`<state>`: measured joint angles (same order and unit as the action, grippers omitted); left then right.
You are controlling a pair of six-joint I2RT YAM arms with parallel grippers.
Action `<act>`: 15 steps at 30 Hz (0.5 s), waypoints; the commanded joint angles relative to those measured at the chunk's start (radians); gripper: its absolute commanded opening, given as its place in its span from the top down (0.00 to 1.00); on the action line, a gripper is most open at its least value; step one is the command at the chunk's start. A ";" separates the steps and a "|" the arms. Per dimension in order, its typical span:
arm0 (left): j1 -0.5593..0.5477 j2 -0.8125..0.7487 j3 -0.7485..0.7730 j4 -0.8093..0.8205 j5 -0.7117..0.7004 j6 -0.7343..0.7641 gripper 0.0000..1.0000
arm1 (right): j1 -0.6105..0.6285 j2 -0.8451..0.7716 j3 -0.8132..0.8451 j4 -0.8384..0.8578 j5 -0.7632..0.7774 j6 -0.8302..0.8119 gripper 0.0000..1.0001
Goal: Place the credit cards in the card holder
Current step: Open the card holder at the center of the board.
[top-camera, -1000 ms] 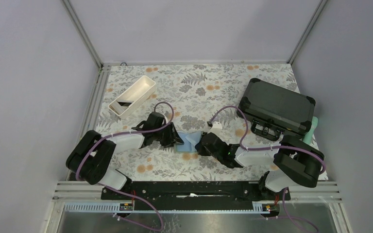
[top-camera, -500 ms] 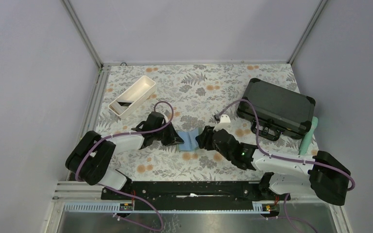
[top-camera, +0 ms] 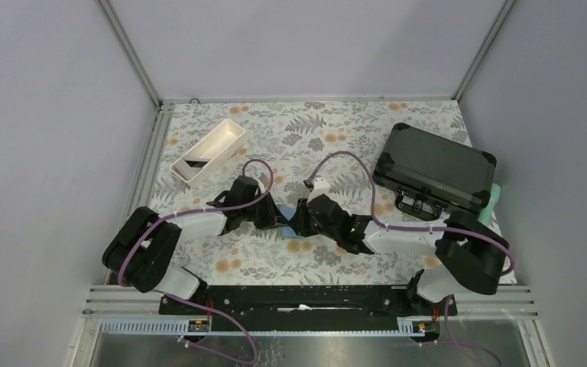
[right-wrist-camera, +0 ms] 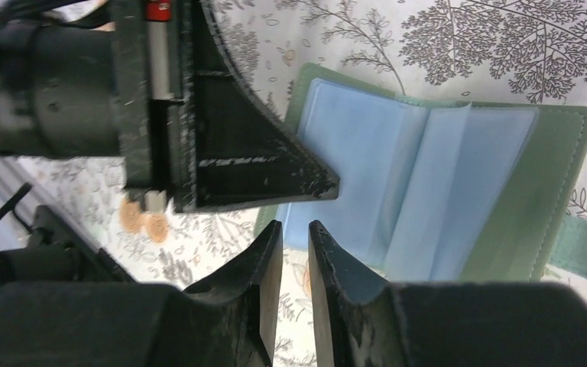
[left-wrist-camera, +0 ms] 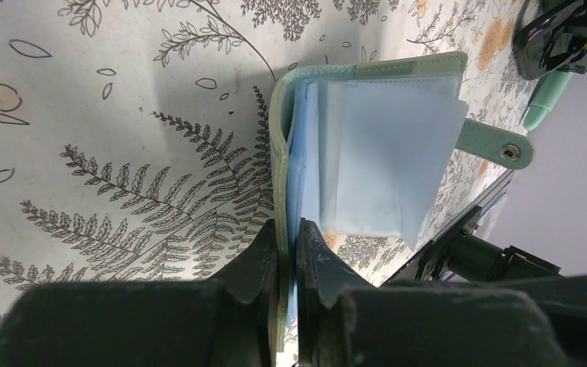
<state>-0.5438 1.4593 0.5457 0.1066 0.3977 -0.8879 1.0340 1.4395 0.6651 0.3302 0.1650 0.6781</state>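
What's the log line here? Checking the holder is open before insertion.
left gripper: shut on card holder cover | right gripper: nearly closed at blue pockets, grip unclear | card holder: open | no card seen in pockets

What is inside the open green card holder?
Pale blue translucent pockets fan out inside the card holder, with no card showing. The left gripper pinches its edge and hides one corner of the pockets, so that part cannot be checked.

light: bright, even | shadows: soft | wrist foregrounds: blurred
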 commanded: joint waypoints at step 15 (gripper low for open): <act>-0.003 -0.020 0.046 -0.025 -0.013 0.103 1.00 | -0.051 0.168 0.068 -0.162 0.192 -0.018 0.72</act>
<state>-0.5438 1.4593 0.5510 0.0879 0.3958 -0.8356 0.9974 1.6058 0.7330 0.2024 0.3004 0.6762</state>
